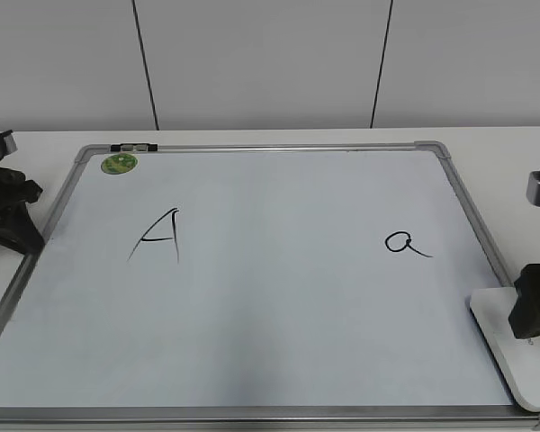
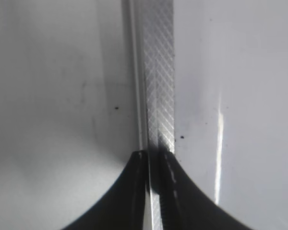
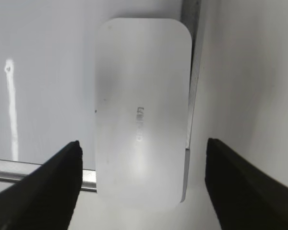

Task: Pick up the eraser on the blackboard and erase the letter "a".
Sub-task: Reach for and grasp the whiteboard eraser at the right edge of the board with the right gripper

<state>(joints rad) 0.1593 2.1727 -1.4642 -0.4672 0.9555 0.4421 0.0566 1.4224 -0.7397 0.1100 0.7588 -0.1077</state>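
The blackboard [image 1: 270, 315] is a white board with a silver frame, lying flat on the table. The small black letter "a" [image 1: 405, 242] is on its right half. The white eraser [image 1: 507, 353] lies over the board's near right corner; in the right wrist view [image 3: 141, 96] it shows grey lettering on top. My right gripper [image 1: 533, 306] hangs over the eraser, open, with one finger on each side of it [image 3: 143, 143] and not touching. My left gripper [image 1: 9, 216] is shut and empty over the board's left frame rail [image 2: 156, 155].
A larger capital "A" [image 1: 157, 236] is drawn on the board's left half. A round green sticker [image 1: 119, 163] sits at the far left corner. A black clip [image 1: 133, 146] is on the far frame. White table surrounds the board, with a wall behind.
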